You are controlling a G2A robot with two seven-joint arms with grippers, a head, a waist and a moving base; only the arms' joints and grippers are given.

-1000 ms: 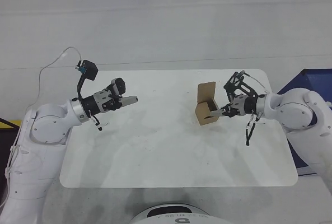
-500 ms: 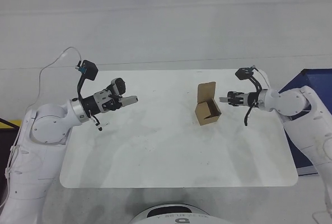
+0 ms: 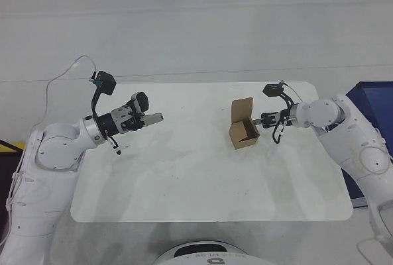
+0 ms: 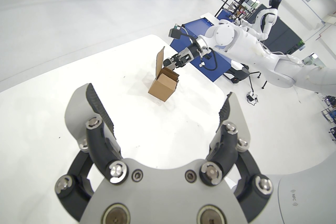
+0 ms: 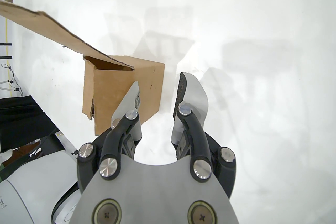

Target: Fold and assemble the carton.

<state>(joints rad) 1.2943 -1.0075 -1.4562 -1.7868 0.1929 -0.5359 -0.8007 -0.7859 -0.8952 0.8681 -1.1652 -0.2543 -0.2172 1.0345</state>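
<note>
A small brown carton [image 3: 244, 133] stands on the white table [image 3: 183, 179], right of centre, its lid flap [image 3: 242, 109] upright and the top open. My right gripper [image 3: 258, 122] is at the carton's right side, open, nothing between its fingers. In the right wrist view one finger [image 5: 132, 96] lies against the carton [image 5: 113, 83] wall near a corner, with the raised flap [image 5: 52, 28] beyond; the gripper [image 5: 157, 92] gap is over bare table. My left gripper [image 3: 158, 118] hovers open far to the left; its own view shows the gripper [image 4: 160, 107], the carton [image 4: 162, 87] and the right gripper [image 4: 169, 62].
A blue panel [image 3: 375, 93] stands just past the table's right edge. Bare tabletop lies between the two arms and toward the front edge [image 3: 209, 218].
The right gripper drew back from the carton, turned, then returned to its right side. The carton slid slightly left. The left arm stayed still.
</note>
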